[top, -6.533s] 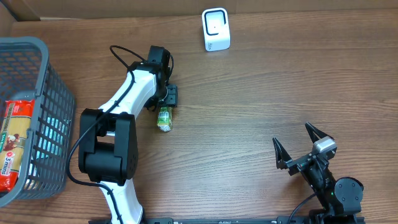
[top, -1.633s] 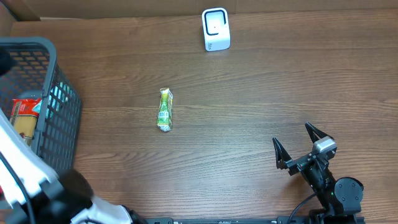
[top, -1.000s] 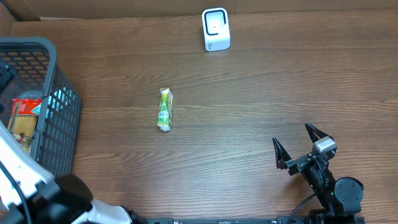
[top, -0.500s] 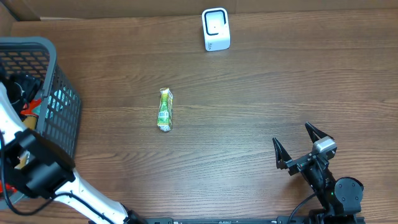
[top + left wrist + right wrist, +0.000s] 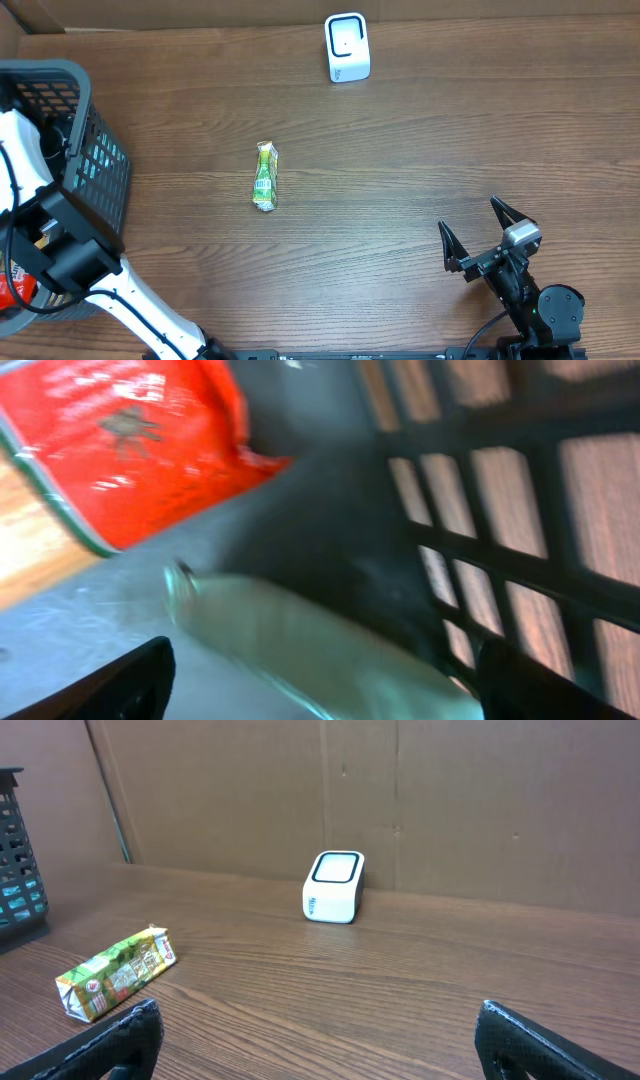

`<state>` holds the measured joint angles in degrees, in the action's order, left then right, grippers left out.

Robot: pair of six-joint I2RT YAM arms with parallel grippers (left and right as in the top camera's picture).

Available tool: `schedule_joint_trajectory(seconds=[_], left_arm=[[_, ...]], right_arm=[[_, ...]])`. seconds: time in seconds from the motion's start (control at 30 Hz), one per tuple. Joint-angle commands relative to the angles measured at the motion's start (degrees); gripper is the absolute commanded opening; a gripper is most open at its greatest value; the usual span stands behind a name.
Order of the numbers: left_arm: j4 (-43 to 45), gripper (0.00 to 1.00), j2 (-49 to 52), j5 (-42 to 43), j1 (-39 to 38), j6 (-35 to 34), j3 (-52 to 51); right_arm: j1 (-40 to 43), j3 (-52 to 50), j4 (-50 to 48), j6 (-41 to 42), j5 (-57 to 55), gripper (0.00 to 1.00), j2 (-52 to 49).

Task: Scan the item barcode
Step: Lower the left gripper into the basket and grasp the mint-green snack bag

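Left gripper (image 5: pixel 325 695) hangs jaws apart inside the grey plastic mesh basket (image 5: pixel 97 172) over a blurred pale packet (image 5: pixel 290 640), right gripper (image 5: pixel 472 228) gapes empty well outside it, so picking and scanning likely both remain.

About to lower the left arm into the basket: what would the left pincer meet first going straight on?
Most likely the pale green packet lying on the floor of the basket, right between the fingertips of the left pincer. The picture is blurred, so depth is uncertain.
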<state>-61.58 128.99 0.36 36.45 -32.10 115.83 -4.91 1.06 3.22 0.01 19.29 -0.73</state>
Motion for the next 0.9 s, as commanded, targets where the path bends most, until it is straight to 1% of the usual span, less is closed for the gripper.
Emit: schedule_joint_trajectory(seconds=[0.0,0.1,0.17,0.23,0.57,0.63,0.7,0.73,0.77,0.8,0.83,0.87], left_arm=[[0.4,0.84,1.0,-1.0,-0.6,-0.4,-0.7],[0.1,0.75,1.0,-1.0,-0.5,1.7,-0.9],[0.1,0.73,1.0,-1.1,-0.4,2.8,-1.2],[0.4,0.74,1.0,-2.0,-0.4,2.8,-2.0],[7.6,0.88,1.0,-2.3,-0.4,2.2,-13.2],[9.4,0.89,1.0,-2.3,-0.4,1.6,-15.2],[10.6,0.86,1.0,-2.3,-0.4,1.6,-16.5],[11.1,0.8,1.0,-2.3,-0.4,1.6,-17.2],[11.5,0.67,1.0,-2.3,-0.4,1.7,-17.7],[11.6,0.53,1.0,-2.3,-0.4,1.7,-17.9],[11.8,0.33,1.0,-2.3,-0.4,1.7,-18.3],[11.7,0.22,1.0,-2.3,-0.4,1.7,-18.3]], right_arm=[[-0.2,-0.6,-0.1,0.0,-0.1,1.0,0.5],[-0.2,-0.6,-0.1,0.0,-0.1,1.0,0.5],[-0.2,-0.6,-0.1,0.0,-0.1,1.0,0.5],[-0.2,-0.6,-0.1,0.0,-0.1,1.0,0.5],[-0.2,-0.6,-0.1,0.0,-0.1,1.0,0.5],[-0.2,-0.6,-0.1,0.0,-0.1,1.0,0.5],[-0.2,-0.6,-0.1,0.0,-0.1,1.0,0.5],[-0.2,-0.6,-0.1,0.0,-0.1,1.0,0.5],[-0.2,-0.6,-0.1,0.0,-0.1,1.0,0.5],[-0.2,-0.6,-0.1,0.0,-0.1,1.0,0.5],[-0.2,-0.6,-0.1,0.0,-0.1,1.0,0.5],[-0.2,-0.6,-0.1,0.0,-0.1,1.0,0.5]])
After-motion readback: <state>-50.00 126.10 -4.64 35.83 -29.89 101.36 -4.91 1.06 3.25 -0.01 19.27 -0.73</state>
